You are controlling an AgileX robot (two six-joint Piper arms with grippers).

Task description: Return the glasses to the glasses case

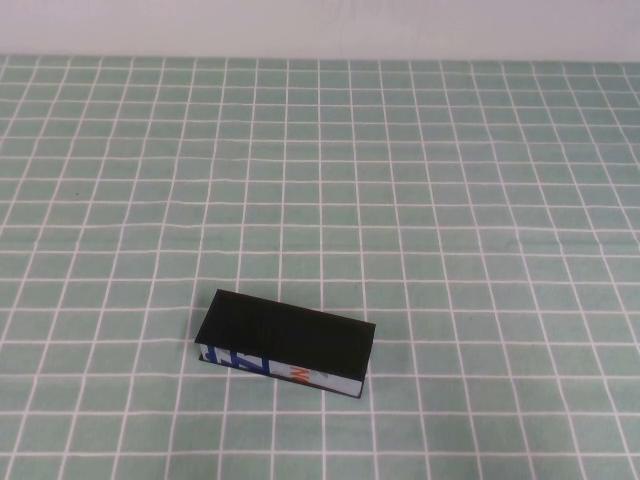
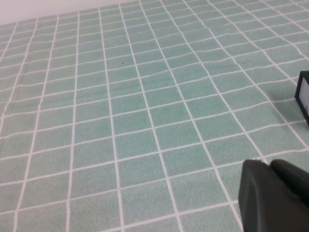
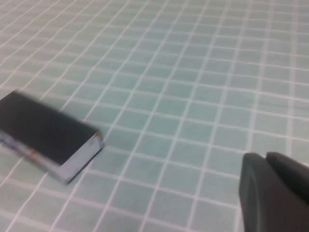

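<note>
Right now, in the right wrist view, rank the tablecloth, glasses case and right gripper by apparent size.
1. tablecloth, filling the view.
2. glasses case and right gripper look alike; the gripper is cropped and nearest the camera, so unranked.
The left gripper hovers over cloth near the case.

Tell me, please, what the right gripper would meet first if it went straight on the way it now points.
Probably only the checked tablecloth. The right gripper shows at the edge of its wrist view, and the closed glasses case lies well off to one side, though depth is unclear.
</note>
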